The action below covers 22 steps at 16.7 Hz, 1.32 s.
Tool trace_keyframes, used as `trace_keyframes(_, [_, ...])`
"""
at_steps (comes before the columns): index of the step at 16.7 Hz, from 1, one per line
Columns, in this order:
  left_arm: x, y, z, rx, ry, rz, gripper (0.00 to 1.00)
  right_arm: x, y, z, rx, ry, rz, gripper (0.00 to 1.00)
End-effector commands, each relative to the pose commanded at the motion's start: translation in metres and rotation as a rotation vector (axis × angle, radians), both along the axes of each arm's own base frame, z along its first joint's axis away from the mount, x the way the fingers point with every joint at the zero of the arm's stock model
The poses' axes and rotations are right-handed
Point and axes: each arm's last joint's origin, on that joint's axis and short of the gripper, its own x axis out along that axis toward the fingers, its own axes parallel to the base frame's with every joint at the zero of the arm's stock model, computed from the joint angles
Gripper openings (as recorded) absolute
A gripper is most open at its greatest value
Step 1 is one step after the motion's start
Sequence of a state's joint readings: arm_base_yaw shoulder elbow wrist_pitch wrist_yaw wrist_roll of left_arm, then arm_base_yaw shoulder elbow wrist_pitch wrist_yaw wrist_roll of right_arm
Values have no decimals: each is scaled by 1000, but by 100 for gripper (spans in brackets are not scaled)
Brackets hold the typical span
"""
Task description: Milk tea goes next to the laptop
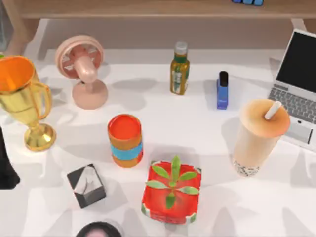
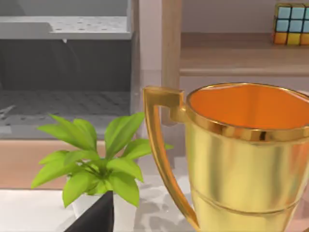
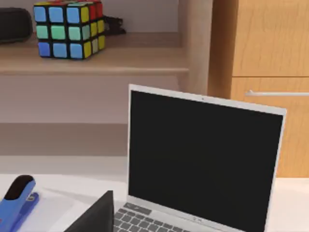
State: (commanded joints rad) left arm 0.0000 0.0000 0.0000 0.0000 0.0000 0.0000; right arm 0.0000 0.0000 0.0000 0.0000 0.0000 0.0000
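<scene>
We observe the milk tea (image 1: 259, 134) standing upright on the white table (image 1: 207, 123), just beside the laptop (image 1: 299, 84) at the table's right edge, apart from the orange can (image 1: 125, 140) and the green-labelled bottle (image 1: 179, 68). In the right wrist view the laptop (image 3: 205, 159) stands open. We cannot tell either gripper's jaw state.

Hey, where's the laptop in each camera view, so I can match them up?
Top view: laptop at the table's right edge, beside the milk tea.
Left wrist view: faces the gold trophy instead.
Right wrist view: laptop in the middle, black screen facing the camera.
Shared landmark: the blue stapler beside it.
</scene>
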Motion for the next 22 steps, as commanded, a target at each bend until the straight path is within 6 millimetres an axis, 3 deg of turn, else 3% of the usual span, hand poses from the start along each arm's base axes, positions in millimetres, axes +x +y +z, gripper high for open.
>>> trace_keyframes(6, [0,0,0,0,0,0,100,6,8,3,46,1,4,100])
trace_keyframes(11, [0,0,0,0,0,0,100,24,42,7,103,50,32,100])
trace_keyframes(16, [0,0,0,0,0,0,100,34,90,-24,25,203,36,100])
trace_keyframes(22, [0,0,0,0,0,0,100,16,135,-53,-59,201,0,100])
